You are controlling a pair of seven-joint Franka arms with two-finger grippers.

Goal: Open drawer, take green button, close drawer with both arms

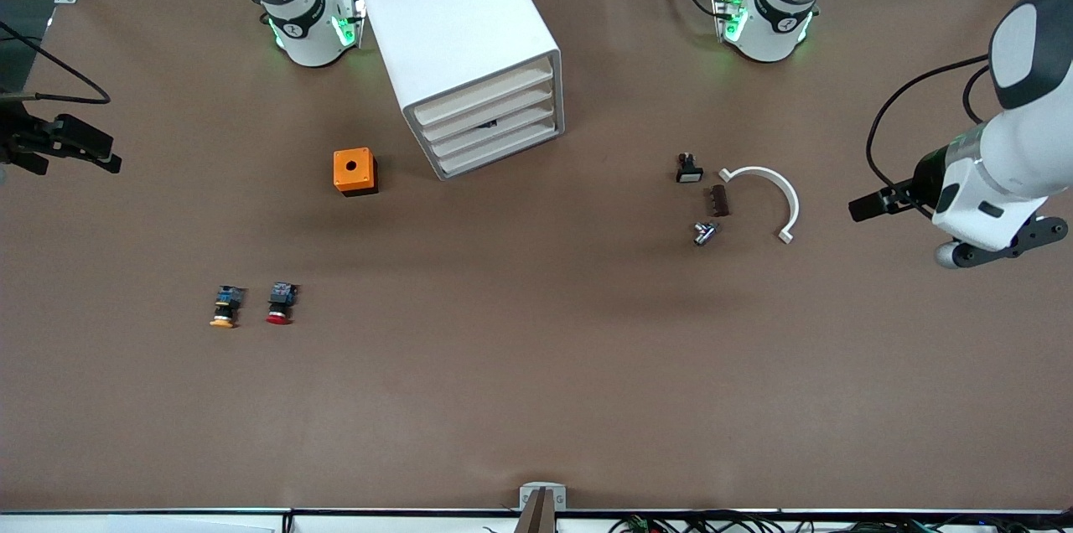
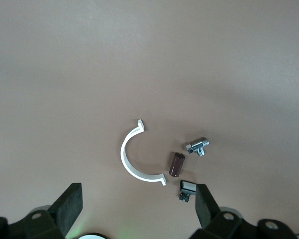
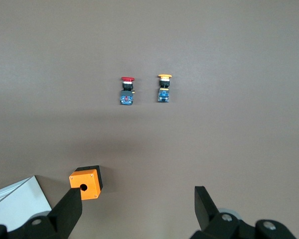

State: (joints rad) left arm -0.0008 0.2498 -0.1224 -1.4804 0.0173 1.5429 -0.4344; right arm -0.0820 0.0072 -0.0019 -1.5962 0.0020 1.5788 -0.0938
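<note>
nothing begun: big white rounded cabinet, upper centre, all cream-fronted drawers shut. left hand and right hand hover spread; next, pull one open.

cabinet between arm bases | box beside it | 2 buttons nearer camera

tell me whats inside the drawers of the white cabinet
All four drawers of the cabinet are pushed in, so their contents are hidden. Only a small dark spot shows between two fronts; what it is cannot be told.
</note>
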